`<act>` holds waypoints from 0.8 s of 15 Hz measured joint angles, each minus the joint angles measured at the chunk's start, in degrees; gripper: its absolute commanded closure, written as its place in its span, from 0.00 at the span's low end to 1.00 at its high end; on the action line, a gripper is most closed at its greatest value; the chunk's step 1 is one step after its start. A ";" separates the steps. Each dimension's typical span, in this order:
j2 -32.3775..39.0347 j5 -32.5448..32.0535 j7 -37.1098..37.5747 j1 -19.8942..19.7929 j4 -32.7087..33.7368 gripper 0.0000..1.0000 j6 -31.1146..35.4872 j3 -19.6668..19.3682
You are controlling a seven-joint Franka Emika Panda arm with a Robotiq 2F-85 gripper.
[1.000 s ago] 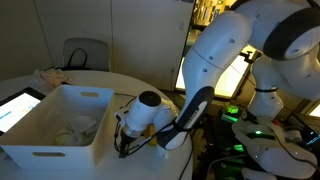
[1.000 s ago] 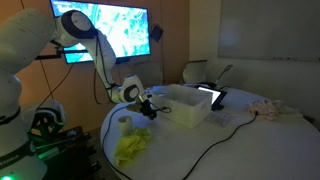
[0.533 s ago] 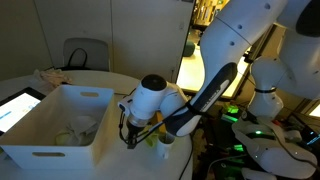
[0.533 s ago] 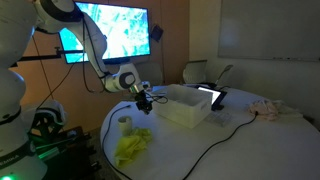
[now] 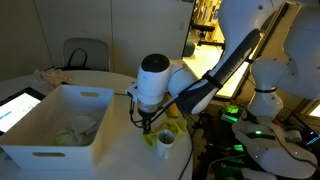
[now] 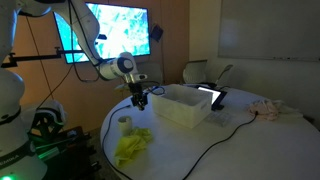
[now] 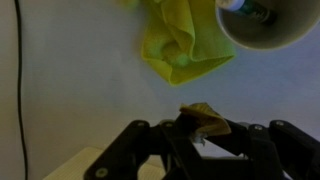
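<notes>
The fingers [image 7: 190,138] are pinched nearly shut on a small yellowish scrap [image 7: 205,116], up above the counter [image 7: 70,90] just off the white bin [image 5: 60,128]. In the wrist view the yellow cloth [image 7: 185,45] sits at 12 o'clock from them and the cup [image 7: 265,20] at about 1. My worry: it's only a tip grip, so the scrap could slip out onto the cloth, and a low swing could tip that cup. The cable [image 7: 18,70] might snag too. No readable labels anywhere; the wall screen [image 6: 115,30] just shows a picture.
</notes>
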 measured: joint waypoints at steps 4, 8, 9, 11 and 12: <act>-5.27 -1.87 1.43 -6.68 -2.77 0.87 -7.24 7.89; -7.88 -1.89 2.05 -13.89 -6.16 0.87 -8.90 15.70; -8.22 -1.89 2.07 -15.38 -6.98 0.87 -8.89 17.20; -8.65 -1.89 2.16 -17.64 -8.43 0.87 -8.79 19.56; -8.78 -1.89 2.17 -18.52 -9.02 0.87 -8.72 20.49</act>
